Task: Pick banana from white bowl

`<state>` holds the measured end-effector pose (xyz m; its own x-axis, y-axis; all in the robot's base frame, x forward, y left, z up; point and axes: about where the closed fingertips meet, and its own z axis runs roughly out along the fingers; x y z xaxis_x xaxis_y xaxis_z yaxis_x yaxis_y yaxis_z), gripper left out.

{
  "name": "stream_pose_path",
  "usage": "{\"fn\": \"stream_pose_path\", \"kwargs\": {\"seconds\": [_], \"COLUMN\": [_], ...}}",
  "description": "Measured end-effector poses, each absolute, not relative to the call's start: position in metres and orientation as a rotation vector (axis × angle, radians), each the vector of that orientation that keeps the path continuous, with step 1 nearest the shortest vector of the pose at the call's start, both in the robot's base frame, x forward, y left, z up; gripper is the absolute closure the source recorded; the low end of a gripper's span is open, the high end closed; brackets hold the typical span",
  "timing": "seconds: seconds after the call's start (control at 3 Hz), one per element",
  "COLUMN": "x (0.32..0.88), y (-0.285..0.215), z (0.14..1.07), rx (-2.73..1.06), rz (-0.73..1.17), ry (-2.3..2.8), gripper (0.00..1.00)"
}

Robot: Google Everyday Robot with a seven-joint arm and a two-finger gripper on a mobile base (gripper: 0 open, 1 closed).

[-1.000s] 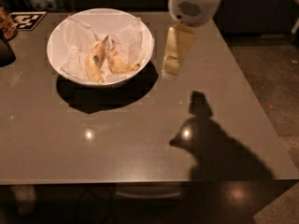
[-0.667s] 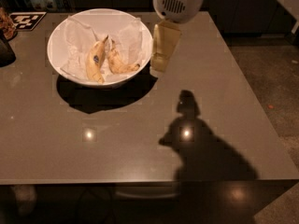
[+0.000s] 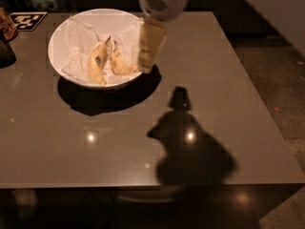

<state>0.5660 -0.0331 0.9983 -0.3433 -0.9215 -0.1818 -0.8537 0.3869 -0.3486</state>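
Observation:
The white bowl [image 3: 62,37] stands at the far left of the grey table, lined with crinkled white paper. Two bananas lie in it. The curved banana [image 3: 120,64] with brownish patches lies right of centre, its dark stem pointing up towards the middle. A straighter banana with a small dark sticker [image 3: 96,63] lies to its left. My gripper [image 3: 148,62] hangs from its white wrist above the bowl's right rim, just right of the curved banana and clear of it.
A black-and-white marker tag [image 3: 27,19] lies at the far left corner, with dark objects [image 3: 5,51] at the left table edge. The table [image 3: 214,80] ends at the right above a speckled floor. The arm's shadow [image 3: 190,151] falls on the near table.
My gripper has moved left, from beside the bowl's right side to over its right rim. The arm's shadow shifted left with it. The bananas and the bowl have not moved.

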Motion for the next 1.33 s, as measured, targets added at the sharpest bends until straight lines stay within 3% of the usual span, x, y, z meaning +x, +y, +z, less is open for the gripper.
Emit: {"fn": "stream_pose_path", "kwargs": {"seconds": [0.33, 1.33], "x": [0.588, 0.609], "y": [0.009, 0.047], "z": [0.996, 0.986], "rx": [-1.565, -1.601], "rz": [-0.252, -0.222], "ry": [2.295, 2.245], "gripper": [0.0, 0.0]}}
